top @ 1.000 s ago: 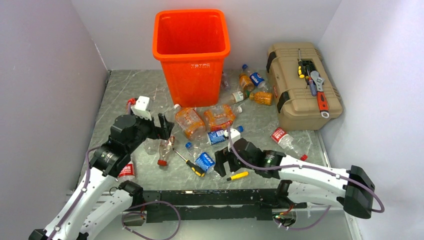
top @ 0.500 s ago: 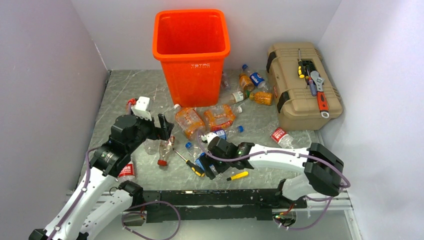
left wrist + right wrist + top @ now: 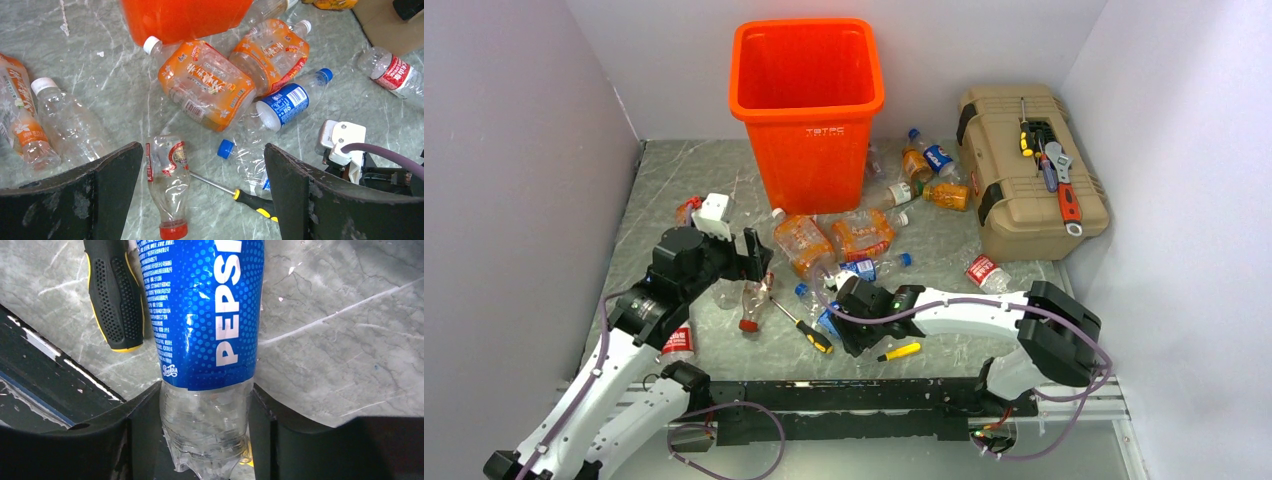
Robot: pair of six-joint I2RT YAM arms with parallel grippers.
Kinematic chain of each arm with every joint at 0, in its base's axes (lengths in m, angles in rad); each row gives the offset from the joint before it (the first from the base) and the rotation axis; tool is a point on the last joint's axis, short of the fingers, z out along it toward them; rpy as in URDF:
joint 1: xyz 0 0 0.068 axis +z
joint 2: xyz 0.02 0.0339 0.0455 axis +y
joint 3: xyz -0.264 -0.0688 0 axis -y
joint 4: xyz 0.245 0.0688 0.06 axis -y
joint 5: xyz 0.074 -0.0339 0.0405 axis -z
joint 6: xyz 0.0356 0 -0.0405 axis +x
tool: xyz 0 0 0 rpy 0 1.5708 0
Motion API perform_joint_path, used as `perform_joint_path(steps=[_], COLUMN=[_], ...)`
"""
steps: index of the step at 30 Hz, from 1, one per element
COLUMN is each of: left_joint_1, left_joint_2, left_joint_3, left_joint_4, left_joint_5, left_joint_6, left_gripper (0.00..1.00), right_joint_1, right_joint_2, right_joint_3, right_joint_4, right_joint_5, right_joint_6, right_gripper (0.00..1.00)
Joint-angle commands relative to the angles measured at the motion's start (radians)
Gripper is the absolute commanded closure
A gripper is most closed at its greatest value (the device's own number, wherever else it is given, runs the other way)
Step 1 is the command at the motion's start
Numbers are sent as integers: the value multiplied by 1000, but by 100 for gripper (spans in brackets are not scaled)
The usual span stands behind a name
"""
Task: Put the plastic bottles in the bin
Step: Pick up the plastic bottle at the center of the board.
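As jaws narrowed, right end effector (image 3: 204, 435), clasping bottle (image 3: 200, 315)

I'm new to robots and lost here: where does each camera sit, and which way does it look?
Top external: high above the near edge, looking down on the bin and toolbox; the left arm and right arm show.
Left wrist: on the left arm, looking down past the open left gripper at a red-capped bottle.
Right wrist: close to the table; the right gripper clasps a Pepsi bottle.
Shared: the red-capped bottle shows in the top and left wrist views.
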Motion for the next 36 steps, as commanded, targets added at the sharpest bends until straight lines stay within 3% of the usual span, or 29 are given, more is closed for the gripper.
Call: perform_joint_path(steps=[1, 10, 13, 18, 23, 30, 36], left_joint_1=[4, 4, 11, 16, 16, 16, 16], left_joint_2=[3, -5, -22, -82, -104, 32, 101], left_joint_3=[28, 25, 19, -5, 12, 61, -59], left_joint_4=[12, 24, 38, 115, 297, 496, 797], left_joint_5=[4, 0, 1, 3, 170, 628, 877], left_joint_6=[-9, -11, -13, -36, -50, 18, -151], left_gripper=[4, 4, 4, 1, 1, 0, 1], right_joint_1=[4, 16, 16, 16, 16, 16, 16], right_joint_2=[-36, -297, -397, -636, -816, -754, -697], right_joint_3=[-2, 114, 121, -63, -315, -398, -480], right_joint_4=[14, -221, -227, 104, 609, 895, 1111], right_joint_5=[20, 147, 232, 262, 176, 60, 35], right_joint_6=[-8, -35, -61, -90, -120, -130, -109], right_gripper=[49, 52, 53, 55, 55, 55, 56])
